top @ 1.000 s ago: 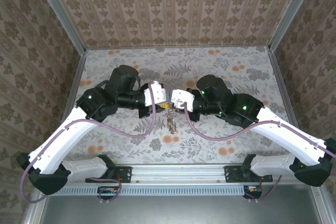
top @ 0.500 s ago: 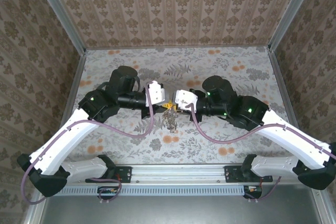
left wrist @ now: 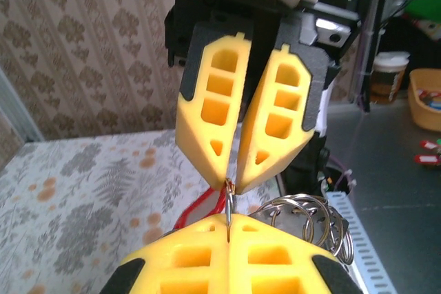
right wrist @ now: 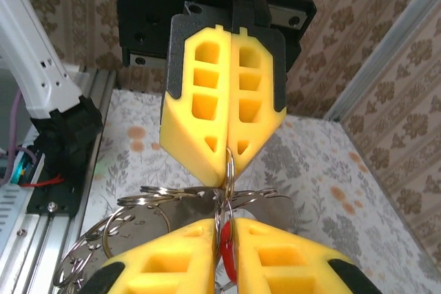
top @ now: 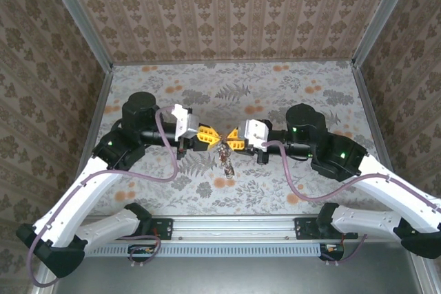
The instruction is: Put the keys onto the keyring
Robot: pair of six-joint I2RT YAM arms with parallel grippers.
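1. Currently the left gripper [right wrist: 227,167] is fully closed, and its yellow fingertips pinch one end of the keyring [left wrist: 227,204], a thin loop.
2. Facing it tip to tip, the right gripper [left wrist: 229,182] is closed down to a narrow slit on the other end of the same loop.
3. Through that slit, below the right fingertips, shows the red head of a key [right wrist: 225,263]. Its shaft is hidden.
4. The two sets of fingertips nearly meet, with the short stretch of loop running between them, above the flowered table [top: 310,101].
5. Count:
   - two grippers
   - one thin loop held between them
   - one red key that I can make out
   - a bunch of silvery split rings [left wrist: 313,215] hanging just below and beside the fingertips, overlapping too much to count
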